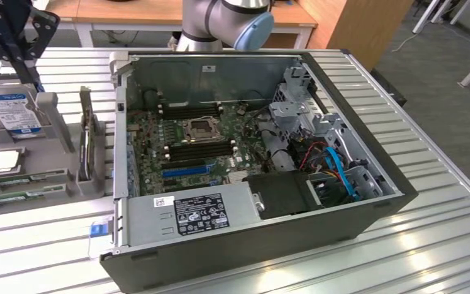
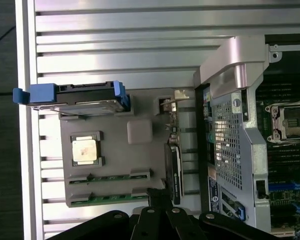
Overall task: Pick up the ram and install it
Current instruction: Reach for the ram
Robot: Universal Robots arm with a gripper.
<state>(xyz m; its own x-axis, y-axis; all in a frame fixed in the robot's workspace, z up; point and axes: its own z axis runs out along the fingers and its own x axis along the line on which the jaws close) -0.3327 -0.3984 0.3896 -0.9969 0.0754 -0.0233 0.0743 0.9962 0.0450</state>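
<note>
At the far left, the hand [image 2: 158, 195] is being held over the gray tray [image 2: 117, 150], its fingers pressed together with nothing pinched. The ram [image 1: 21, 179] is lying ungrasped in the tray's near slots. The approach is judged to be under way. A grasp calls for the fingers to be spread across the stick. To the right, the memory slots [image 1: 196, 150] appear unfilled.

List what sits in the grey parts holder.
An upright hard drive, a silver processor chip, two green ram sticks lying in slots, and a dark card on edge. The gripper covers one stick's end.
</note>
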